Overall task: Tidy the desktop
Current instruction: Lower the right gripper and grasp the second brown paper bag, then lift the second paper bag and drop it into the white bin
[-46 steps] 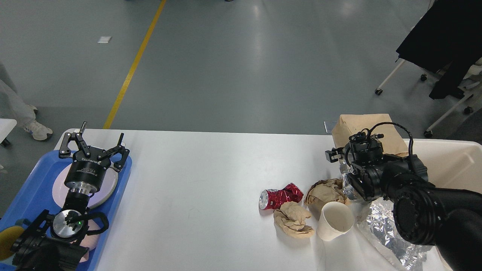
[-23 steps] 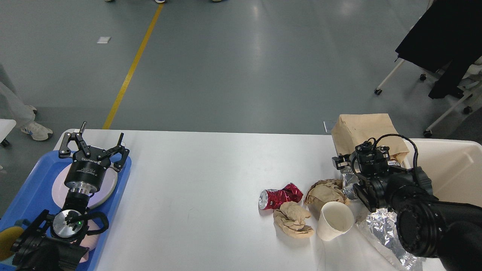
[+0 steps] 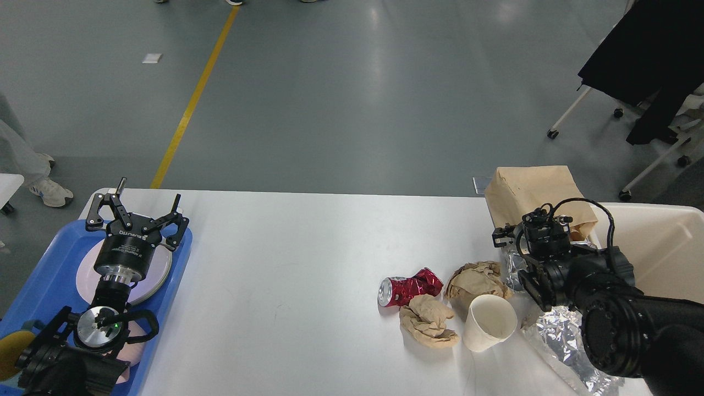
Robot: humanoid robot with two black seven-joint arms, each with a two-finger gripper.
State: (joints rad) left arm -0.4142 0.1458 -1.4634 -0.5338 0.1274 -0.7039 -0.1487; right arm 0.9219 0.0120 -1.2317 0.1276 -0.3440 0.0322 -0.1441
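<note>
Spanning most of view, white desktop [image 3: 286, 258] runs from near edge to far edge, bare through its middle. Left gripper [image 3: 138, 212] hovers over blue tray [image 3: 41, 275] at left edge, fingers spread wide, holding nothing, above pale plate [image 3: 159, 272]. Right gripper [image 3: 531, 234] sits near far right corner, seen dark and end-on; fingers partly closed, whether holding anything cannot be told. Beside it: brown paper bag [image 3: 531, 190], foil sheet [image 3: 561, 330]. Toward near right: crushed red can [image 3: 410, 287], crumpled brown paper [image 3: 429, 322], white paper cup [image 3: 489, 323] standing upright. Cream bin [image 3: 665, 247] at right edge.

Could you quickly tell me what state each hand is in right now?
Left hand: open, holding nothing, above the blue tray.
Right hand: partly closed; whether it holds anything cannot be told.
</note>
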